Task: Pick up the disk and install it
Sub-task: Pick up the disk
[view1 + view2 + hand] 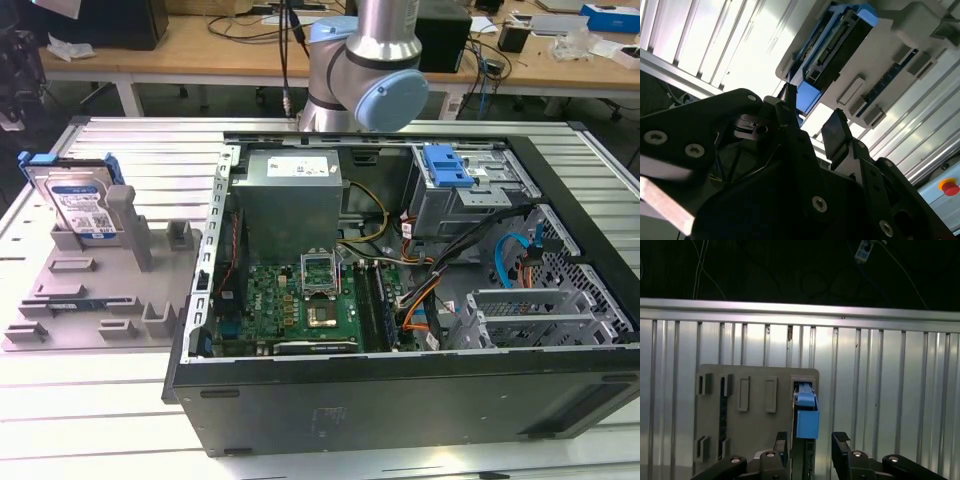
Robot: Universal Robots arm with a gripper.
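Pickup is the step in hand, by my reading, and no grasp is made yet. The disk (82, 205) stands on edge in a grey fixture (95, 300) on the slatted counter (140, 150), beside the open computer case (400, 395), on the exterior view's left. In the first wrist view the hand (811, 437) is spread and empty, its fingers (841, 439) framing the blue carrier frame (806, 415) but apart from it. A grasp calls for a straight approach along that line, one finger on each flat face, without jarring the fixture.
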